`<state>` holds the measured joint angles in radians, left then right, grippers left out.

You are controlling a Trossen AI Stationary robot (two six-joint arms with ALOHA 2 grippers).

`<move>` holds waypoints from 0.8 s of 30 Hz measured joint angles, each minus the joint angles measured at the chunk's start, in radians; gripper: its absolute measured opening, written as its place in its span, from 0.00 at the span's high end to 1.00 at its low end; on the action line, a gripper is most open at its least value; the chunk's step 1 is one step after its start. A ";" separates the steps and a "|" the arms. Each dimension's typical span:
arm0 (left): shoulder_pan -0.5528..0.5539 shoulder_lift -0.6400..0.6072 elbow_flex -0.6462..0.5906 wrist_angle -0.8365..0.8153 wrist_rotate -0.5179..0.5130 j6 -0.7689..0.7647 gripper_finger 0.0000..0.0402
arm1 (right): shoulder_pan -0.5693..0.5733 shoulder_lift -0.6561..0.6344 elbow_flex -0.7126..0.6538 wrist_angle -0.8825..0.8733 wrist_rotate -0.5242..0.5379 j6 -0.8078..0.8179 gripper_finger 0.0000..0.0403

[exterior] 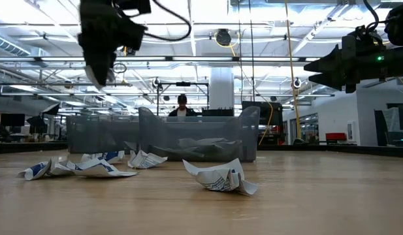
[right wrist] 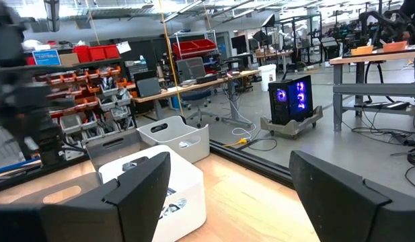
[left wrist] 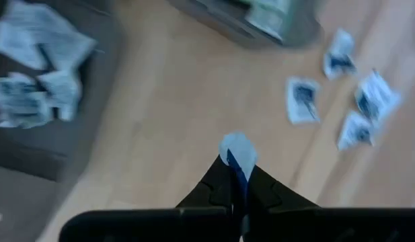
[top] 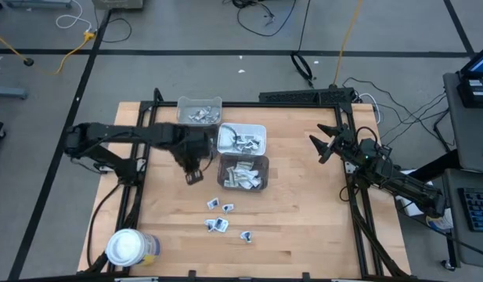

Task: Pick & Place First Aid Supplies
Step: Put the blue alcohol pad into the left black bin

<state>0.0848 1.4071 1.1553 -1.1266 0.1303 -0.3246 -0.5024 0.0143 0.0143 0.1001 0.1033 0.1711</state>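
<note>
Several first aid supplies, small white packets with blue print [top: 218, 224], lie loose on the wooden table [top: 304, 235] near its front. Others fill the dark bin [top: 243, 173], the white bin [top: 241, 139] and the grey bin [top: 200, 111]. My left gripper [top: 193, 177] hangs above the table just left of the nearer dark bin, pointing down, shut on one packet [left wrist: 237, 149]. In the low view the left gripper [exterior: 100, 73] stands high over the table. My right gripper [top: 323, 145] waits open at the table's right side, clear of everything. My left gripper pinches one small white and blue packet between its two fingers [left wrist: 217, 185], coming from above and pointing down. One end of the packet [left wrist: 235, 144] sticks out past the fingertips. The packet is lifted clear of the table.
A white-lidded round jar [top: 127, 247] stands at the near left corner. The four bins stand close together at the table's far middle. Bare wood lies between the loose packets and the right arm. A black frame rail [top: 358, 219] runs along the table's right side.
</note>
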 joint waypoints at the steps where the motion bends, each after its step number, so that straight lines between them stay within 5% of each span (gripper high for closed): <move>1: 0.031 0.000 0.000 0.000 0.000 0.001 0.99 | 0.000 0.000 0.000 0.000 0.000 0.000 0.26; 17: 0.523 0.000 0.000 0.002 -0.003 0.061 1.00 | 0.000 0.000 0.000 0.000 0.000 0.000 0.26; 24: 0.599 0.039 0.000 0.011 -0.042 0.079 1.00 | 0.000 0.000 0.000 0.000 0.000 0.000 0.26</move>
<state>0.6838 1.4463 1.1553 -1.1160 0.0885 -0.2453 -0.5024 0.0143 0.0141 0.1001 0.1034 0.1711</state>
